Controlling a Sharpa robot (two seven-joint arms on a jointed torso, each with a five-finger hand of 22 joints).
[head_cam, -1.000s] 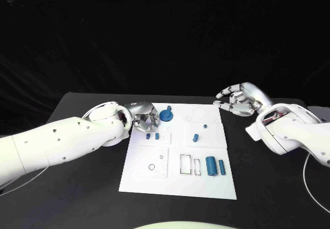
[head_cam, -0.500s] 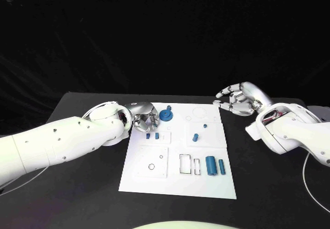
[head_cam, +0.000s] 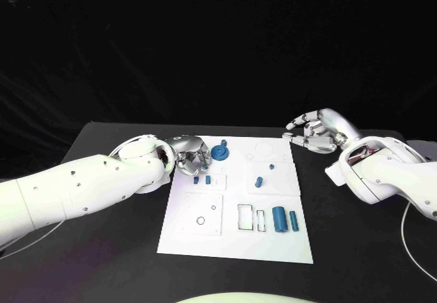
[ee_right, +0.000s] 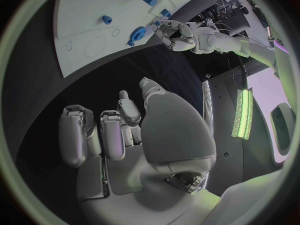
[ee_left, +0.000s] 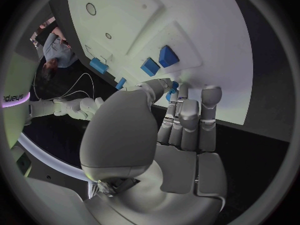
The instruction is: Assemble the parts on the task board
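The white task board [head_cam: 232,243] lies in the middle of the black table. At its far left corner stands a blue gear [head_cam: 220,153] with a small shaft on top. My left hand [head_cam: 191,153] is right beside the gear. In the left wrist view its thumb and fingertips [ee_left: 181,92] close on a small blue piece. My right hand [head_cam: 314,131] hovers off the board's far right corner with fingers half curled, holding nothing. The right wrist view looks past my right hand [ee_right: 119,125] to the gear [ee_right: 137,34] and my left hand [ee_right: 175,32].
On the board lie two small blue blocks [head_cam: 202,180], a thin peg [head_cam: 271,167], a short blue piece [head_cam: 259,183], a thick cylinder [head_cam: 280,219] and a slim one [head_cam: 294,219] beside rectangular slots [head_cam: 245,216]. Bare black table surrounds the board.
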